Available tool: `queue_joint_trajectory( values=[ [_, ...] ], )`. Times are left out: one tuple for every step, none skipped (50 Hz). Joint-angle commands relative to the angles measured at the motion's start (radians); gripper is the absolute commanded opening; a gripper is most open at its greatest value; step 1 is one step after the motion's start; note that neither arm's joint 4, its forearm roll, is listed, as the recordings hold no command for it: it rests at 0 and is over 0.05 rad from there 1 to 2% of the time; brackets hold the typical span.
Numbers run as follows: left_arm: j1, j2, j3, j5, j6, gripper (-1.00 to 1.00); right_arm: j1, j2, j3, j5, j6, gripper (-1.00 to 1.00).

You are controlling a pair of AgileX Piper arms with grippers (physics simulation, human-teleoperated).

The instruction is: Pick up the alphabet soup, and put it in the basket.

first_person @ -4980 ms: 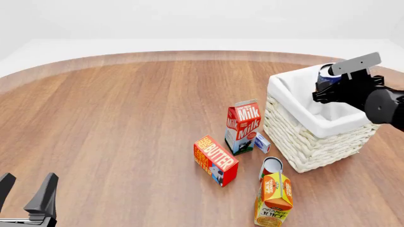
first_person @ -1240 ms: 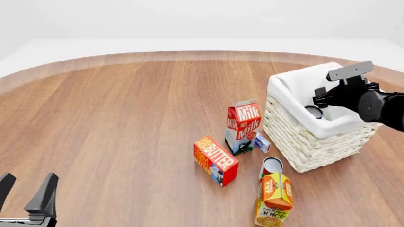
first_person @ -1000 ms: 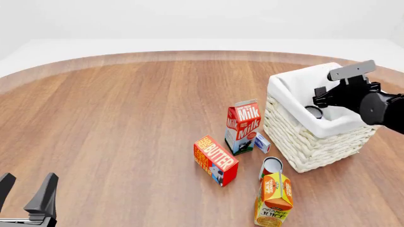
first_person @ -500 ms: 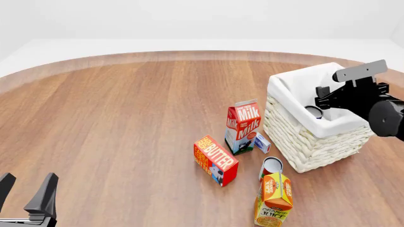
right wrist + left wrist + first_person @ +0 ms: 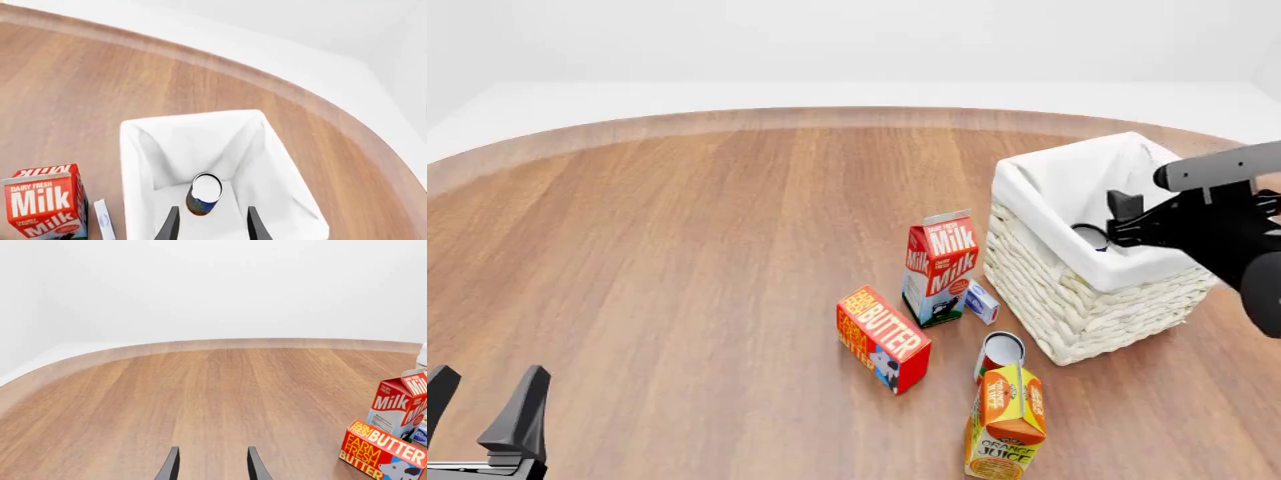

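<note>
The alphabet soup (image 5: 1090,236) stands upright inside the basket (image 5: 1081,310), with only its silvery top showing over the white lining. In the right wrist view the can (image 5: 204,192) sits on the lining near the middle of the basket (image 5: 133,165). My right gripper (image 5: 1124,222) is open and empty above the basket's near right side, apart from the can; it also shows in its own wrist view (image 5: 212,225). My left gripper (image 5: 483,395) is open and empty at the table's near left corner, far from the basket, and shows in its own wrist view (image 5: 212,467).
A milk carton (image 5: 941,265) and a small white box (image 5: 981,300) stand just left of the basket. A butter box (image 5: 884,338), a red-labelled can (image 5: 998,352) and an orange juice carton (image 5: 1006,420) lie nearer to me.
Five seconds ago my right gripper held the can over the basket. The can now rests inside, and the open gripper has risen and drawn back to the right. The left arm has not moved.
</note>
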Motion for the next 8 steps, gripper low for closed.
queue_joint_trajectory(
  values=[
    [0.0, 0.0, 0.0, 0.0, 0.0, 1.0, -0.001, -0.089, 0.058, 0.007, 0.021, 1.0],
    [0.0, 0.0, 0.0, 0.0, 0.0, 1.0, -0.003, -0.1, 0.066, 0.007, 0.024, 1.0],
    [0.0, 0.0, 0.0, 0.0, 0.0, 1.0, -0.002, -0.105, 0.069, 0.009, 0.027, 1.0],
    [0.0, 0.0, 0.0, 0.0, 0.0, 1.0, -0.002, -0.105, 0.069, 0.009, 0.027, 1.0],
    [0.0, 0.0, 0.0, 0.0, 0.0, 1.0, -0.001, -0.121, 0.078, 0.013, 0.026, 1.0],
    [0.0, 0.0, 0.0, 0.0, 0.0, 1.0, 0.002, -0.135, 0.084, 0.018, 0.031, 1.0],
    [0.0, 0.0, 0.0, 0.0, 0.0, 1.0, 0.001, -0.143, 0.088, 0.02, 0.031, 1.0],
    [0.0, 0.0, 0.0, 0.0, 0.0, 1.0, 0.0, -0.151, 0.093, 0.021, 0.033, 1.0]
  ],
)
